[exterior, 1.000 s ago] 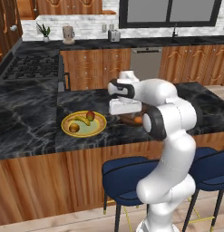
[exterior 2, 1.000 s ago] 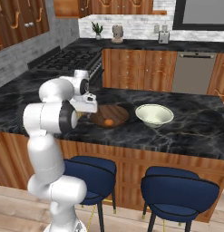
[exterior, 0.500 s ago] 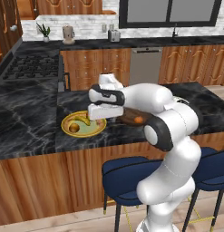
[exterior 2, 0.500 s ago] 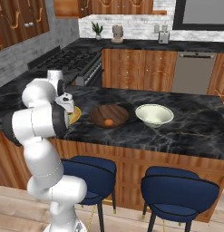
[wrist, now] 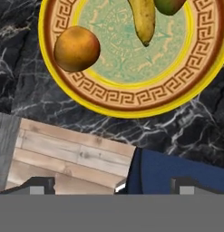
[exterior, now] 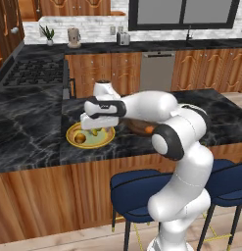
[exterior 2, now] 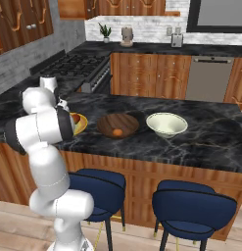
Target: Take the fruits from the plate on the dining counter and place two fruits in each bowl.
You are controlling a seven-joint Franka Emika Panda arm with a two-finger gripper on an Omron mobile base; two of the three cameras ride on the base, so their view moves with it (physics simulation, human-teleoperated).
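Observation:
On the dining counter [exterior: 29, 144] lies the yellow-rimmed plate [exterior: 73, 132]. In the hand view it holds a brownish-orange fruit [wrist: 77, 48], a banana [wrist: 143, 18] and the edge of a reddish apple [wrist: 170, 5]. My gripper [exterior: 95, 128] hangs open just above the plate [wrist: 131, 97] with nothing between its fingers [wrist: 41, 185]. The dark wooden bowl [exterior 2: 117, 122] has an orange fruit [exterior 2: 117, 132] in it, and the cream bowl [exterior 2: 166, 124] stands to its right. My arm hides much of the wooden bowl [exterior: 139, 127] in the left base view.
Blue stools [exterior 2: 179, 201] stand along the counter's near side, one seat [wrist: 177, 170] showing below the counter edge over wooden floor. A gas stove [exterior: 34, 73] sits on the wall counter to the far left. Bare marble spreads left of the plate.
The arm has swung left from over the wooden bowl to above the plate. The jaws have stayed open, and the orange fruit lies in the wooden bowl.

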